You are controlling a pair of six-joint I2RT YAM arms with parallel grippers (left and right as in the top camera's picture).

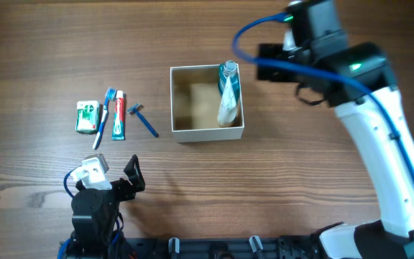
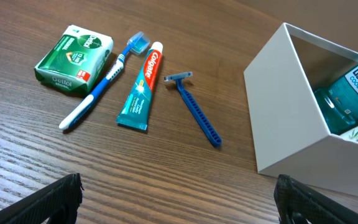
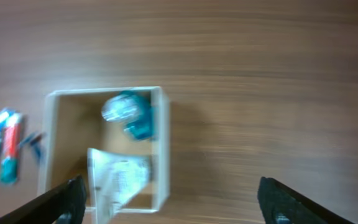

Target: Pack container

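With the left claw (image 2: 178, 202) spread wide and empty, a sloppy descent could skid the flat blue razor (image 2: 194, 111) across the bench (image 2: 42, 162).

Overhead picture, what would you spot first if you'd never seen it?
The square white-walled cardboard box mid-table, with a teal mouthwash bottle inside by its right wall. Then the row left of it: small green-and-white box, blue-and-white toothbrush, red-and-teal toothpaste tube, blue razor.

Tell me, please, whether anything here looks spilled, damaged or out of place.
Nothing stands out. The Listerine bottle sits inside the container; the soap box, toothbrush, Colgate tube and razor lie in a row beside it, intact.
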